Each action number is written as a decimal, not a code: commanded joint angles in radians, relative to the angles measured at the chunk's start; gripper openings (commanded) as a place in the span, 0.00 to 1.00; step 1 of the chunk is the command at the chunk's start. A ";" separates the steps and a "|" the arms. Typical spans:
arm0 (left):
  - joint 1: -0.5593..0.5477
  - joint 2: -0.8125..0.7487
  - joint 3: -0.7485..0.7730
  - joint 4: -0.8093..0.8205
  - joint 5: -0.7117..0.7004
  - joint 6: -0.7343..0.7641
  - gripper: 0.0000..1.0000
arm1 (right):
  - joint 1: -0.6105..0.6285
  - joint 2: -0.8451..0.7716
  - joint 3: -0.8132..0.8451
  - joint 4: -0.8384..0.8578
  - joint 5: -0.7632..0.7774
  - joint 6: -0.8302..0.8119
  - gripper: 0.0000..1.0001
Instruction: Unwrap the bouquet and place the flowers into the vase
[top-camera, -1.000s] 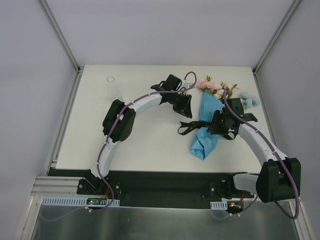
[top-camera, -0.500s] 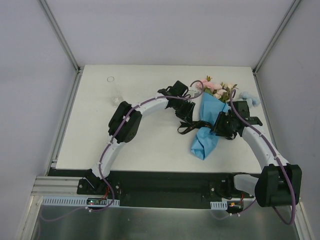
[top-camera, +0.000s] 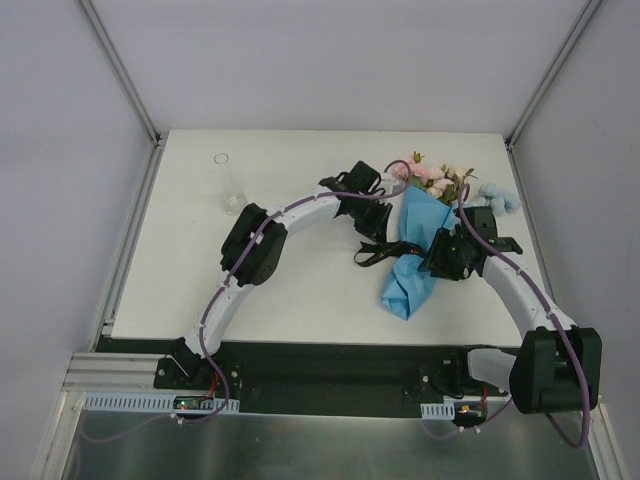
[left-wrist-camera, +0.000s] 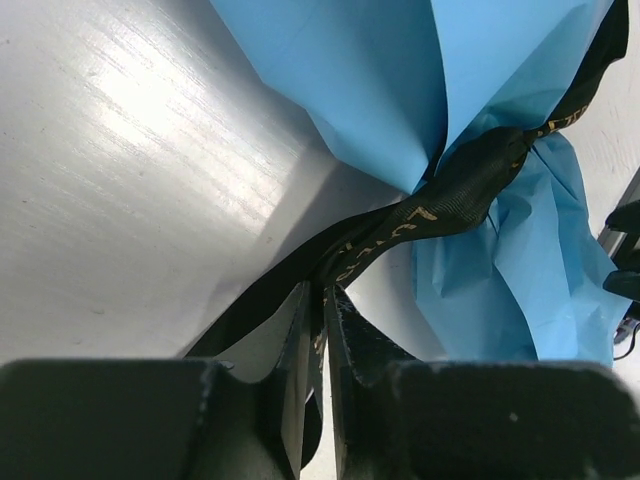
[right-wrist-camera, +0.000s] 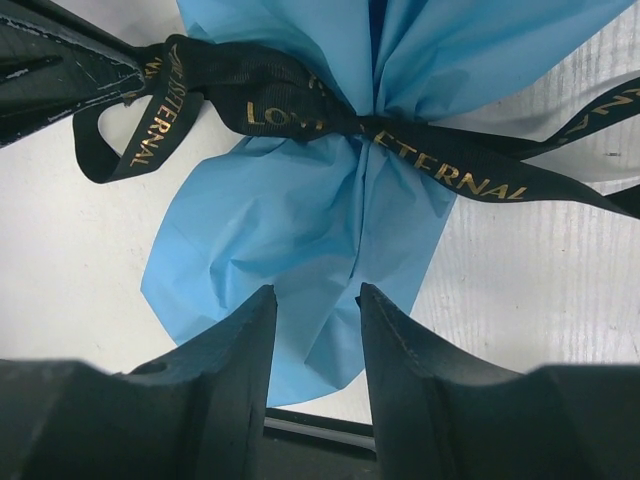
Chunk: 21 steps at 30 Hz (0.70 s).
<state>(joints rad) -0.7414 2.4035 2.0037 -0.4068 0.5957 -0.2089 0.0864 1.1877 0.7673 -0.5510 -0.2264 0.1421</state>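
Note:
The bouquet (top-camera: 412, 250) lies at the table's right side, a blue paper cone (right-wrist-camera: 300, 230) tied with a black ribbon (right-wrist-camera: 300, 115) lettered in gold. Pink and cream flowers (top-camera: 430, 176) and a light-blue bloom (top-camera: 497, 196) stick out of its far end. My left gripper (top-camera: 376, 238) is at the cone's left side, shut on a tail of the ribbon (left-wrist-camera: 440, 195), which runs between its fingers (left-wrist-camera: 345, 330). My right gripper (right-wrist-camera: 314, 295) stands open, its fingers at the paper just below the ribbon. The clear glass vase (top-camera: 232, 192) stands upright at the far left.
The white table's near edge (top-camera: 300, 340) runs just below the cone's tip. Grey walls with metal rails (top-camera: 140, 190) close in the table on both sides and at the back. The left arm's elbow (top-camera: 250, 245) arches over the table's middle.
My left gripper moved down onto the ribbon tail and closed on it. My right gripper opened and shifted slightly right. The bouquet stayed put.

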 joint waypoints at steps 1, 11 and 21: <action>-0.013 0.017 0.036 -0.015 -0.008 0.016 0.08 | -0.004 -0.014 0.004 0.013 -0.011 0.013 0.42; -0.018 0.020 0.040 -0.023 -0.019 0.019 0.15 | -0.004 0.027 -0.005 0.059 -0.050 0.030 0.51; -0.019 0.039 0.059 -0.027 -0.005 0.013 0.00 | -0.005 0.041 -0.014 0.080 -0.053 0.028 0.51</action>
<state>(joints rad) -0.7475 2.4378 2.0121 -0.4099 0.5900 -0.2089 0.0864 1.2186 0.7593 -0.4980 -0.2611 0.1547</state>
